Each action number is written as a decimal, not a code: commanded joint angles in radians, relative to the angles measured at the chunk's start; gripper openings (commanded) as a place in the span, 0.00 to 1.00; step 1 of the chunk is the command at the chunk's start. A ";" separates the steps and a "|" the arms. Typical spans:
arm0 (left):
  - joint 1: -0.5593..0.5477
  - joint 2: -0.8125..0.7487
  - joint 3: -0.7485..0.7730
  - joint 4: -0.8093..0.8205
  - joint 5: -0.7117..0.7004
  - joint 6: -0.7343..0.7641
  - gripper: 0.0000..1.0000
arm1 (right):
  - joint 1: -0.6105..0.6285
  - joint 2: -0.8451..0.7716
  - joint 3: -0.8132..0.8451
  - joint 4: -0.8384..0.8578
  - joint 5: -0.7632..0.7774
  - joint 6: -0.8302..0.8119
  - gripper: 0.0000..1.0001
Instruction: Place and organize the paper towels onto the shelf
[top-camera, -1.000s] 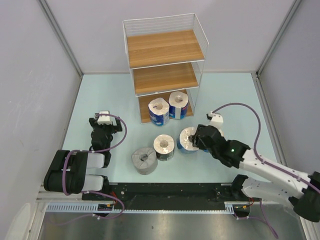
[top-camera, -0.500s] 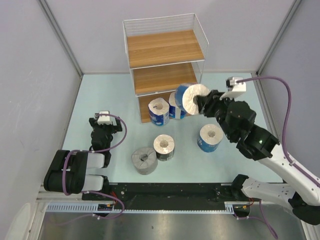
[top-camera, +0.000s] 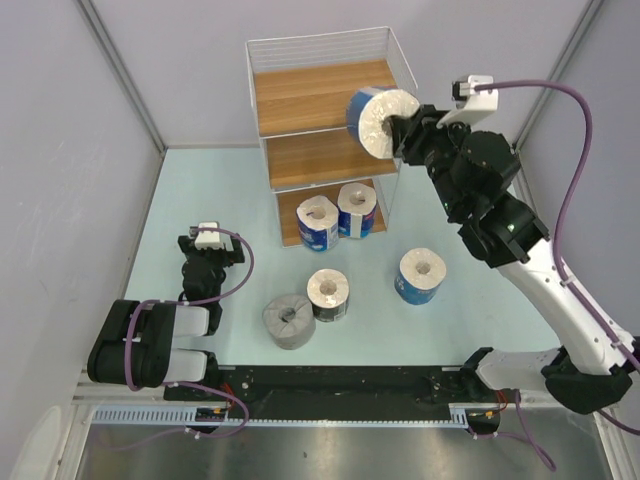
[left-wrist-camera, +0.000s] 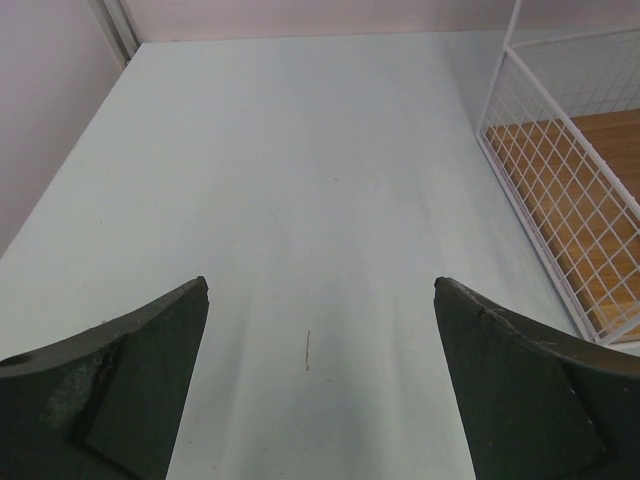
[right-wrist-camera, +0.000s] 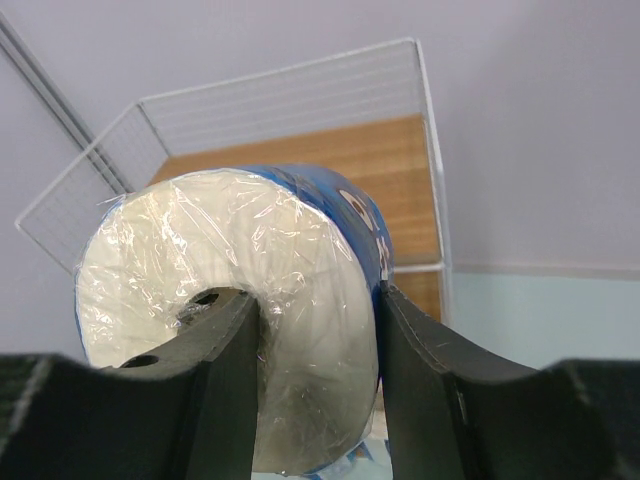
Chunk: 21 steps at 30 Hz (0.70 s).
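My right gripper (top-camera: 398, 132) is shut on a blue-wrapped paper towel roll (top-camera: 377, 120), one finger in its core and one on its outer wall (right-wrist-camera: 310, 330). It holds the roll high at the right front of the shelf (top-camera: 330, 98), level with the top board (right-wrist-camera: 330, 170). Two blue-wrapped rolls (top-camera: 338, 217) stand on the shelf's bottom board. On the table lie a blue-wrapped roll (top-camera: 420, 275), a dark-wrapped roll (top-camera: 328, 293) and a grey-wrapped roll (top-camera: 288, 320). My left gripper (top-camera: 207, 243) is open and empty, low over the table at the left (left-wrist-camera: 320, 300).
The shelf's wire side (left-wrist-camera: 560, 200) shows at the right of the left wrist view. Grey walls (top-camera: 70, 150) enclose the pale blue table (top-camera: 470, 210) on three sides. The middle board (top-camera: 320, 155) of the shelf carries nothing.
My right gripper took a blue-wrapped roll from the table by the dark roll and lifted it up and back to the shelf's top tier. The left arm has not moved.
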<state>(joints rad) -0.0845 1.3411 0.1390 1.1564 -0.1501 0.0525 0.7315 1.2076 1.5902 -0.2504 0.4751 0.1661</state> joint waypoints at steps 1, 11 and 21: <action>0.008 0.000 0.027 0.034 0.018 -0.006 1.00 | -0.020 0.061 0.164 0.105 -0.061 -0.048 0.31; 0.006 0.000 0.027 0.034 0.018 -0.006 1.00 | -0.109 0.259 0.404 0.059 -0.167 -0.034 0.31; 0.006 0.000 0.027 0.034 0.018 -0.006 1.00 | -0.175 0.363 0.487 0.014 -0.242 0.016 0.31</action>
<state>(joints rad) -0.0845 1.3411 0.1390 1.1564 -0.1501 0.0525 0.5655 1.5700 2.0125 -0.2920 0.2729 0.1604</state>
